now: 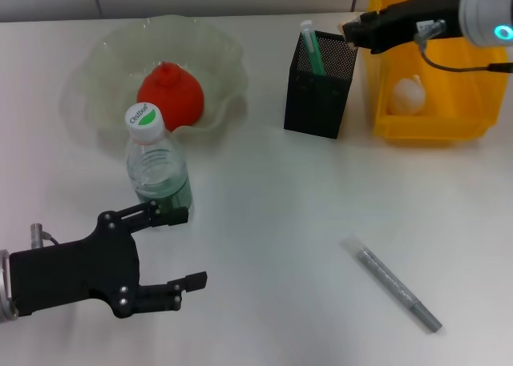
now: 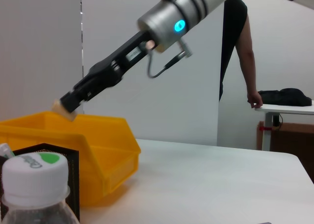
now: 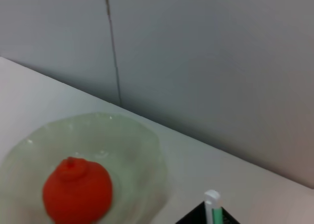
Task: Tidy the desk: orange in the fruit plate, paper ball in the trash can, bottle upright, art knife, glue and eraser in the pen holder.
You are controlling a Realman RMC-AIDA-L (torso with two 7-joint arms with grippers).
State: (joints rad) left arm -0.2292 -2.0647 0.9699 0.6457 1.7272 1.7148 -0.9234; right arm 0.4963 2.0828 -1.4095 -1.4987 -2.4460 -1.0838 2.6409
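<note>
The orange [image 1: 170,94] lies in the pale-green fruit plate [image 1: 104,58]; both also show in the right wrist view, the orange [image 3: 77,189] and the plate [image 3: 127,145]. The bottle [image 1: 157,164] stands upright in front of the plate. My left gripper [image 1: 183,248] is open and empty, just in front of the bottle. My right gripper [image 1: 351,30] hovers over the far right rim of the black mesh pen holder [image 1: 319,86], opening to let go of the beige eraser [image 2: 64,110]. A green-and-white stick [image 1: 309,46] stands in the holder. The grey art knife [image 1: 397,290] lies on the table at the front right.
The yellow trash can [image 1: 433,126] stands right of the pen holder, with a white paper ball [image 1: 407,95] inside. A wall runs behind the table. In the left wrist view a person [image 2: 240,42] stands beside another table far behind.
</note>
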